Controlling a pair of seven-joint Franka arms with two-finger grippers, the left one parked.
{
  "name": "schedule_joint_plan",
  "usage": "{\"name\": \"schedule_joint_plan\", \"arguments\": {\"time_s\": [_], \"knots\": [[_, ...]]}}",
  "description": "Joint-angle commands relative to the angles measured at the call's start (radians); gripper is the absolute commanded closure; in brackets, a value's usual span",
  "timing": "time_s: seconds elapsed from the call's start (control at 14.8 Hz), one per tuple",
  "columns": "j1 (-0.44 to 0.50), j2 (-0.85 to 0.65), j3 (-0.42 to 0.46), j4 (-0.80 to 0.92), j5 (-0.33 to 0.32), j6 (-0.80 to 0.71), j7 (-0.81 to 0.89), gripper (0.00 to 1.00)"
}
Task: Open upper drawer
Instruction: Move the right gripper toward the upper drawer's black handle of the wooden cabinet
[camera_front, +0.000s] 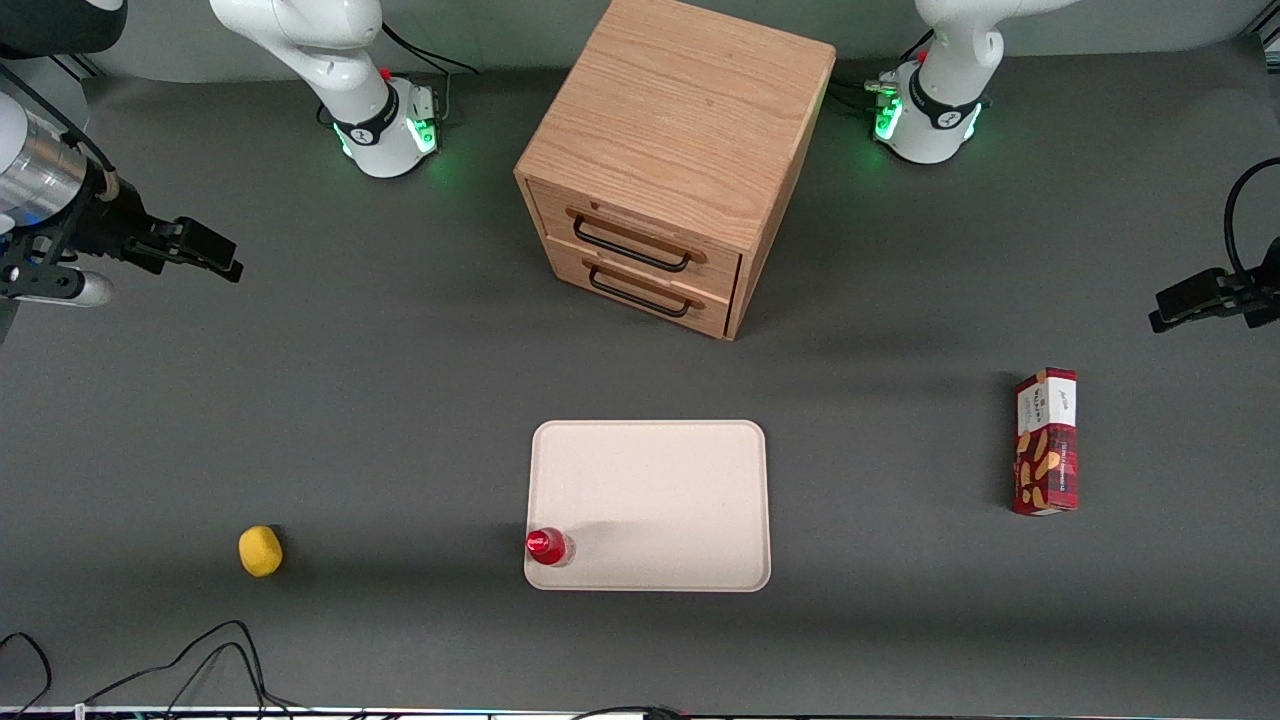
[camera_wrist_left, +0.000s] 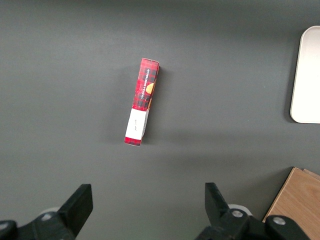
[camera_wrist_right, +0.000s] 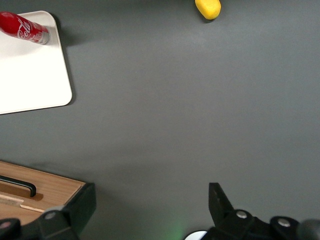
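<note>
Cabinet (camera_front: 672, 150) taken as landmark throughout.

Toward the working arm's end of the desk (camera_front: 400, 380), well apart from the cabinet: gripper (camera_front: 205, 250) held above bare surface, fingers (camera_wrist_right: 82, 202) spread and released, grasping nothing. No contact with any handle yet; approach judged not begun.

Nearer the front camera than the cabinet: yellow lemon-like object (camera_front: 260, 551) toward the working arm's end, then a white tray (camera_front: 660, 480) carrying a red bottle (camera_front: 548, 546) at one corner nearest the camera.

On the cabinet front: upper drawer (camera_front: 640, 232) seen fully closed, black wire handle (camera_front: 630, 245) lying close to the panel. Lower drawer (camera_front: 640, 288) directly beneath, identical in look, own handle just below the first.

Toward the parked arm's end, well apart from the cabinet: red snack box (camera_front: 1046, 441) lying on the desk.

Risks judged from this layout:
- Wrong handle hooked. Cause: two alike handles stacked closely; a slightly low approach would catch the lower drawer.
- Missed grasp. Cause: cabinet set at an angle to the desk edge; fingers not turned to match would straddle poorly or strike the panel.
- Cabinet dragged instead of drawer sliding. Cause: pull not aligned with the drawer's travel, cabinet apparently unfixed.
- Tray and bottle disturbed. Cause: overlong pull toward the camera.
</note>
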Motion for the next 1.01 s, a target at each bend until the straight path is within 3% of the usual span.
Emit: {"name": "schedule_joint_plan", "arguments": {"time_s": [0.0,0.47,0.81,0.95], "knots": [[0.005,-0.023,-0.013,-0.015,0.01,-0.004,-0.016,0.0],[0.027,0.036,-0.005,0.046,0.022,-0.003,-0.008,0.0],[0.128,0.159,0.001,0.169,0.022,-0.011,-0.03,0.0],[0.218,0.201,0.004,0.202,0.019,-0.009,-0.03,0.0]]}}
